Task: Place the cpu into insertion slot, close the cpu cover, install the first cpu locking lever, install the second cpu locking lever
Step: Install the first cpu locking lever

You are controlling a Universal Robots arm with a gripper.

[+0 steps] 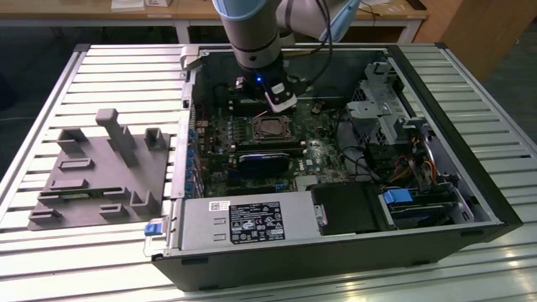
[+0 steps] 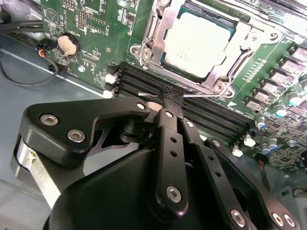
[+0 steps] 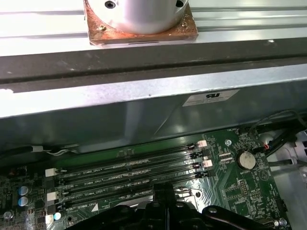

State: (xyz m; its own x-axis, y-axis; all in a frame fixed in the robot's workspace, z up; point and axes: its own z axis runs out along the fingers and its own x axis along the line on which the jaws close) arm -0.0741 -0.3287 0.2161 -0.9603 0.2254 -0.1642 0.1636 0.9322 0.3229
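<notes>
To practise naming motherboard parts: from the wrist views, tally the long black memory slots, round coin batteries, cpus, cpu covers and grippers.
Memory slots: 4
Coin battery: 1
Cpu: 1
Cpu cover: 1
Gripper, shut, resting against a locking lever: 1
Total: 8

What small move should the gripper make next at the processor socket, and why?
Probably push the thin silvery wire lever down to latch it, gently. The black gripper is shut and rests against it; the pale square cpu already lies under the closed silvery frame cover, and the wire seems not yet hooked.
</notes>
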